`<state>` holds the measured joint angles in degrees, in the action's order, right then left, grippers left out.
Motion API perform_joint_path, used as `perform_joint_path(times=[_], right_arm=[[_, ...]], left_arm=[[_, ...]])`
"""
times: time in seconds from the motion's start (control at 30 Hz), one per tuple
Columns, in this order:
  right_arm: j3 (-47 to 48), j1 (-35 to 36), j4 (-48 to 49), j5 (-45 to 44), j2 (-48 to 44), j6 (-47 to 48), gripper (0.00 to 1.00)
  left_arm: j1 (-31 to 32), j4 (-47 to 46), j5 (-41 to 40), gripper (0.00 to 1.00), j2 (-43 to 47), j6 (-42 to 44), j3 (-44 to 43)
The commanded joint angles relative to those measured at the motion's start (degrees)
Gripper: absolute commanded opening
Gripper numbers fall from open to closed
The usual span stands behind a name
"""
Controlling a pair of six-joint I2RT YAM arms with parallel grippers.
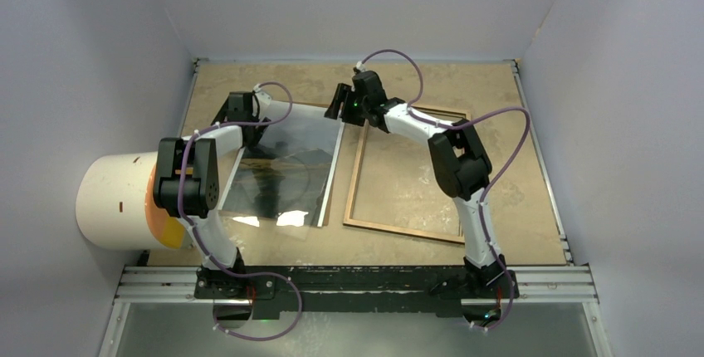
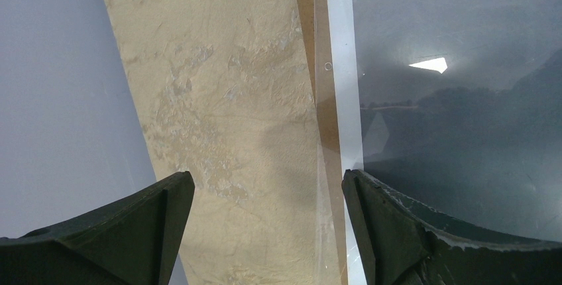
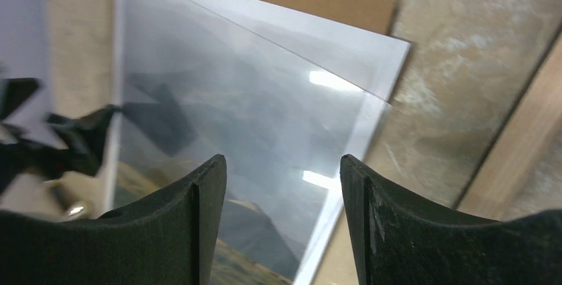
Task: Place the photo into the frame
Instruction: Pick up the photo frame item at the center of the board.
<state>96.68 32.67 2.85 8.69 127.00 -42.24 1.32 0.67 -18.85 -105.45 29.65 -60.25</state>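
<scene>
Grey mountain photo (image 3: pixel 258 119) beneath right gripper (image 3: pixel 281 162), jaws parted, frame (image 1: pixel 398 232) beside

Soft, even light falls from overhead in your top view: the desk (image 1: pixel 515 124) reads bright, and only faint shadows sit under the arms. The glossy photo (image 1: pixel 282 170) throws back white glare patches along its near edge. Both wrist views show you similar hot spots on the print, and a dim, soft-edged shadow smudges the desk beside it. In your right wrist view, everything along the left edge smears out of focus.
</scene>
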Motion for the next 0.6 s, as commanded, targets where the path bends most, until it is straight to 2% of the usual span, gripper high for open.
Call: perform_joint_path(times=[0.0, 0.13, 0.27, 0.43, 0.57], right_arm=[[-0.1, 0.6, 4.5, 4.8, -1.8, -4.2, 0.63], [4.6, 0.6, -6.8, -6.5, -0.2, -2.3, 0.68], [5.2, 0.7, -11.1, -13.8, 0.0, -0.9, 0.69], [6.9, 0.7, -14.1, -15.1, 2.5, -0.7, 0.7], [8.2, 0.7, -15.7, -14.9, 4.8, -0.9, 0.7]], left_arm=[[0.2, 8.9, 3.3, 0.89, -2.7, 0.2, 3.5], [-0.1, 9.8, 3.3, 0.89, -1.7, 0.5, 2.7], [-2.6, 14.1, 6.9, 0.89, 0.1, -0.9, -2.1], [-5.1, 18.6, 8.6, 0.9, 1.9, -1.9, -9.0], [-5.2, 15.9, 2.0, 0.9, 1.2, -1.9, -10.1]])
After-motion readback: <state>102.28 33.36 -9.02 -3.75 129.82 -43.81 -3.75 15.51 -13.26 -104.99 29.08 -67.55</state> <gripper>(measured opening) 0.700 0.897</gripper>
